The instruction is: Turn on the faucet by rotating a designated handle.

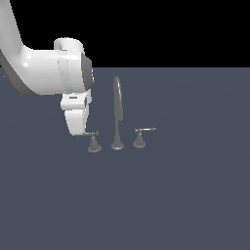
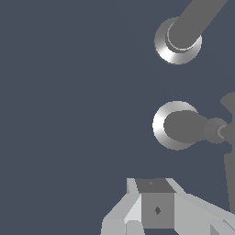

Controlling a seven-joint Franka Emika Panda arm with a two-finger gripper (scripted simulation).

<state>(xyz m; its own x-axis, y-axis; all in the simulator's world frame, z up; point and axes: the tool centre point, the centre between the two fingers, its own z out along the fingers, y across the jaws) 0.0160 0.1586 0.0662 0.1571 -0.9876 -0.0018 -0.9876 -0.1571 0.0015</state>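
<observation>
Nearest the wrist camera, hand (image 2: 158, 209) — jaw spacing cannot be told — sits beside the handle (image 1: 93, 139), left of centre on the worktop (image 1: 171, 195); faucet (image 1: 117, 112) metal looks rigid, slick — best pushed at the lever's thin bar.

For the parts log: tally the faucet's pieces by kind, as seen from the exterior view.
Gooseneck spout: 1
Lever handles: 2, the handle next to the gripper and its twin on the exterior view's right
Total: 3 pieces of the faucet
</observation>
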